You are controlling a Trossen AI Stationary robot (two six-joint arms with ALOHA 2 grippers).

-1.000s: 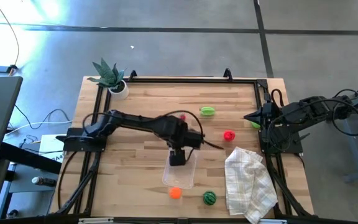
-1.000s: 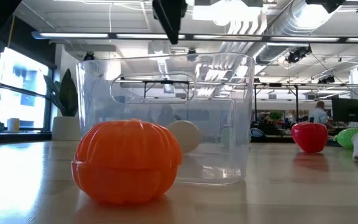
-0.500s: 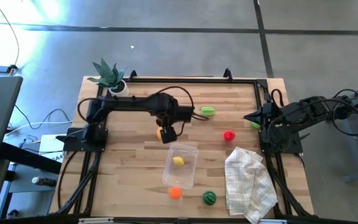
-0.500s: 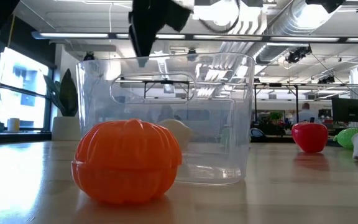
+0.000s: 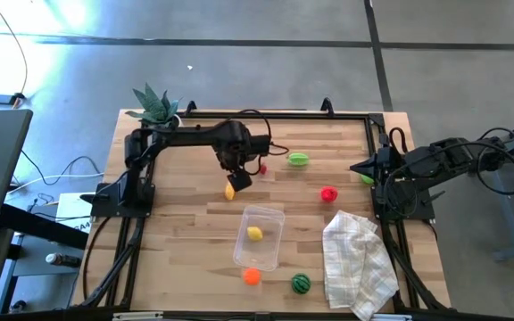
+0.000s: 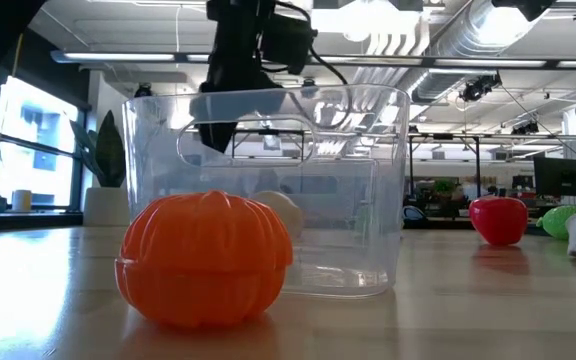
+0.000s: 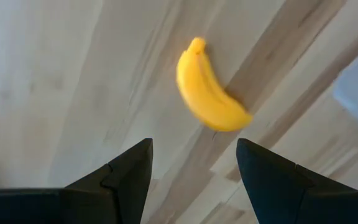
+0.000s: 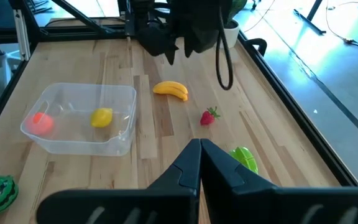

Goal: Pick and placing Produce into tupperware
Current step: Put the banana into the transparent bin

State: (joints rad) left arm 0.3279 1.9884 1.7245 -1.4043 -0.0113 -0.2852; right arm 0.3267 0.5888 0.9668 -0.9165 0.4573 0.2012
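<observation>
Looking level across the desk, the low view shows only the orange (image 6: pixel 204 258) before the tupperware (image 6: pixel 268 190); the high view adds a lemon (image 5: pixel 254 233) inside it. The left hand (image 5: pixel 237 180) hangs spread and empty, apparently just above the banana (image 5: pixel 229 191) mid-desk. The right hand (image 5: pixel 357 167), clenched, waits at the desk's right edge.

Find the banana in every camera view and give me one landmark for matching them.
High view: banana lies on the wood under the left gripper, behind the clear tub.
Low view: not visible.
Left wrist view: banana just ahead of the open fingers.
Right wrist view: banana beside the tub.
Shared landmark: the tub holding the lemon.
</observation>
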